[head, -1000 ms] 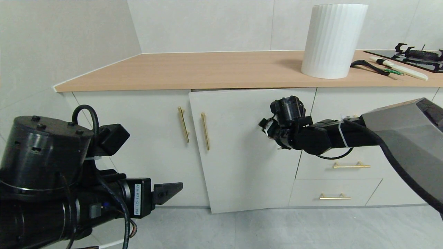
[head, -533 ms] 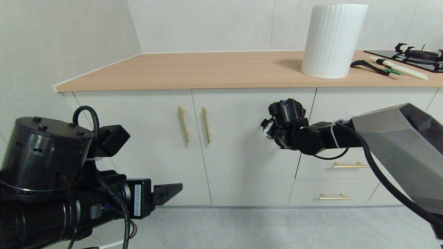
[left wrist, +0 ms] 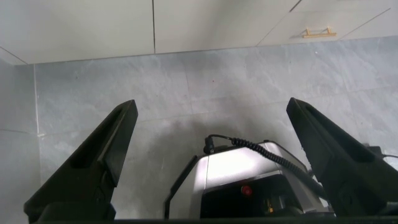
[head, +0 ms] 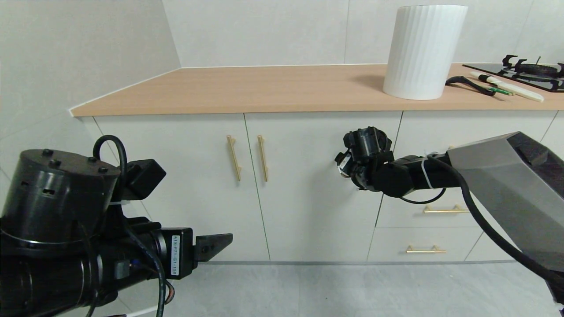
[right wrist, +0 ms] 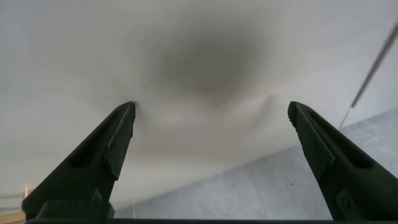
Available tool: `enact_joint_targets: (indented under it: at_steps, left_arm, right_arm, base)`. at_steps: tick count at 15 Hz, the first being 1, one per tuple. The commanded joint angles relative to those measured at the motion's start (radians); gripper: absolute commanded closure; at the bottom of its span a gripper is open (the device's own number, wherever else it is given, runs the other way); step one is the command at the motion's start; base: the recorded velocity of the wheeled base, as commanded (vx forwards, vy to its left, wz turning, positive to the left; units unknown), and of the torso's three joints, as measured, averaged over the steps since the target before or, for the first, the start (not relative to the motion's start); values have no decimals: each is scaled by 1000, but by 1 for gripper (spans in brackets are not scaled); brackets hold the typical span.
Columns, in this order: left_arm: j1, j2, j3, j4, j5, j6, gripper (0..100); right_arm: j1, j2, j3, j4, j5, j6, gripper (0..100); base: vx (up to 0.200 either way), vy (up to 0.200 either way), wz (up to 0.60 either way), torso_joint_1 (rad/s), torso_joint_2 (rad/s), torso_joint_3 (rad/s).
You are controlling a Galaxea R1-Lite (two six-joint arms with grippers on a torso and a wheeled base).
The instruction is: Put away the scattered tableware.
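Risks as I'm reading them:
- The right gripper point(right wrist: 211, 111) is sitting nose-on to the white flat cabinet door point(head: 317, 189), fingers spread wide. I can't tell contact from a hair's gap. Any further forward push is loading the panel and the wrist for nothing, since the door is lying flush.
- The black cable loop point(head: 423, 200) is hanging under the forearm just above a brass drawer handle point(head: 445, 210). A low pull-back is risking a snag.
- The tableware is lying on the light wood table point(head: 246, 90) at the far right: a black-handled utensil point(head: 469, 84) and a cream-white long utensil point(head: 513, 88). Both are just beside the white ribbed cylindrical container point(head: 423, 50). The right arm is working below the table edge, so coming straight up is risking a knock on the overhang. A wide sweep is risking a bump on that tall container.

Pose:
- The right arm is reaching in from the right, roughly level, with the wrist at mid-height of the door. It is well right of the door's brass bar handle point(head: 262, 158).
- The left arm is parked low at near left. The left gripper point(left wrist: 211, 106) is spread and empty, pointing down at the grey tiled floor point(left wrist: 186, 81).
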Motion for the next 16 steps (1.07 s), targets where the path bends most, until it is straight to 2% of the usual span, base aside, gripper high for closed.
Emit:
enact_joint_targets:
  at_steps: [1, 3, 4, 6, 7, 9, 12, 14, 16]
  left_arm:
    - [0, 2, 0, 0, 1, 0, 0]
    - [0, 2, 0, 0, 1, 0, 0]
    - [0, 0, 1, 0, 1, 0, 0]
    - [0, 0, 1, 0, 1, 0, 0]
    - [0, 0, 1, 0, 1, 0, 0]
    - [0, -3, 1, 0, 1, 1, 0]
    - [3, -64, -3, -3, 19, 6, 0]
    - [46, -136, 3, -40, 19, 6, 0]
    - [121, -208, 29, -109, 19, 4, 0]
  right_arm:
    - [26, -101, 112, 5, 81, -2, 0]
    - [38, -203, 240, 5, 201, -5, 0]
    - [49, -296, 375, -3, 317, -65, 0]
    - [54, -407, 522, -23, 474, -195, 0]
    - [58, -437, 560, -64, 501, -226, 0]
    - [64, -464, 589, -97, 495, -237, 0]
    - [64, -646, 678, -101, 382, -318, 0]
    - [54, -809, 761, -101, 285, -378, 0]
    - [24, -994, 863, -101, 250, -441, 0]
  base:
    - [0, 0, 0, 0, 0, 0]
    - [0, 0, 0, 0, 0, 0]
    - [0, 0, 0, 0, 0, 0]
    - [0, 0, 0, 0, 0, 0]
    - [0, 0, 0, 0, 0, 0]
    - [0, 0, 0, 0, 0, 0]
    - [0, 0, 0, 0, 0, 0]
    - [0, 0, 0, 0, 0, 0]
    - [0, 0, 0, 0, 0, 0]
